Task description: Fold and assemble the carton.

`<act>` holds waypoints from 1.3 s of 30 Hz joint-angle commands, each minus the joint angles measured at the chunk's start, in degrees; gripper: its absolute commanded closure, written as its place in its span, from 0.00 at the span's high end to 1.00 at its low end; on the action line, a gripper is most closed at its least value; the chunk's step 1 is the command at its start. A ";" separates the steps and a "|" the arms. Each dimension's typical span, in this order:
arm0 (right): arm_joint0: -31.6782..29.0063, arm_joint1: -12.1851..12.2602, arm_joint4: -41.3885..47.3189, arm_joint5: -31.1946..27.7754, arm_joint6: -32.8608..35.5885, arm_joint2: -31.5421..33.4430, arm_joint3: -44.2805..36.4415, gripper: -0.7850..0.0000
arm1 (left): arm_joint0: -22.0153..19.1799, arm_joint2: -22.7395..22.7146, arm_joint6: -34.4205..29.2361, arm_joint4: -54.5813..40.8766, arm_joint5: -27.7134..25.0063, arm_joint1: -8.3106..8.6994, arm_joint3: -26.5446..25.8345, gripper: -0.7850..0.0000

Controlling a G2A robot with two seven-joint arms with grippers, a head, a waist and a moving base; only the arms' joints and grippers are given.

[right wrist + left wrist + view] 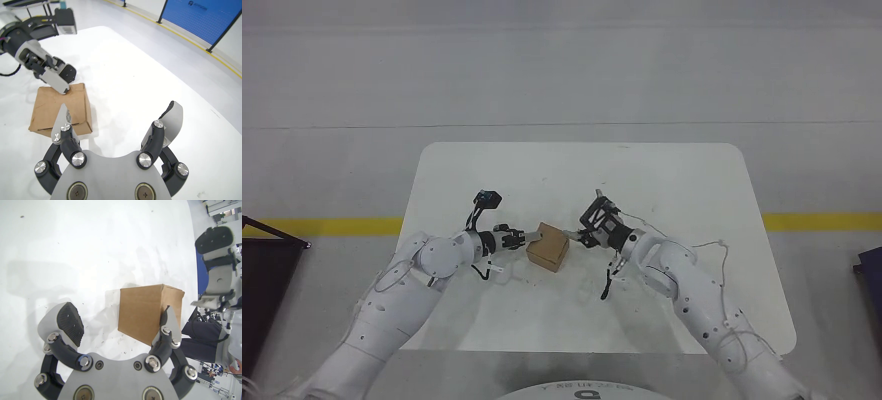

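Both spread wide: left gripper point(526, 238) touches carton point(549, 249) top at frame centre, right gripper point(583, 233) just right of it, above the surface point(672, 190).

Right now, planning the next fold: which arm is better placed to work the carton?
Probably right: the right gripper, fingers open, faces the carton's seamed end, while the left gripper's finger rests on its top edge.

I am working over a white table point(682, 190) sitting mid-frame. A yellow floor line point(822, 221) is showing at both sides of it; a blue panel point(200, 20) is standing beyond that line.
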 commanded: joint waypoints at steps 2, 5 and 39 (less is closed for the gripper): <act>-0.21 0.36 0.81 -1.20 0.81 1.97 -0.33 1.00 | -0.04 0.03 -0.04 0.10 0.09 -0.01 0.08 1.00; -0.05 0.43 0.18 -2.64 2.45 1.69 -0.81 1.00 | -0.07 0.05 -0.10 0.04 0.21 -0.03 0.12 1.00; -5.34 1.08 -1.39 -2.04 2.09 4.50 -0.11 1.00 | 3.51 -3.63 2.85 2.55 1.10 0.80 -7.08 1.00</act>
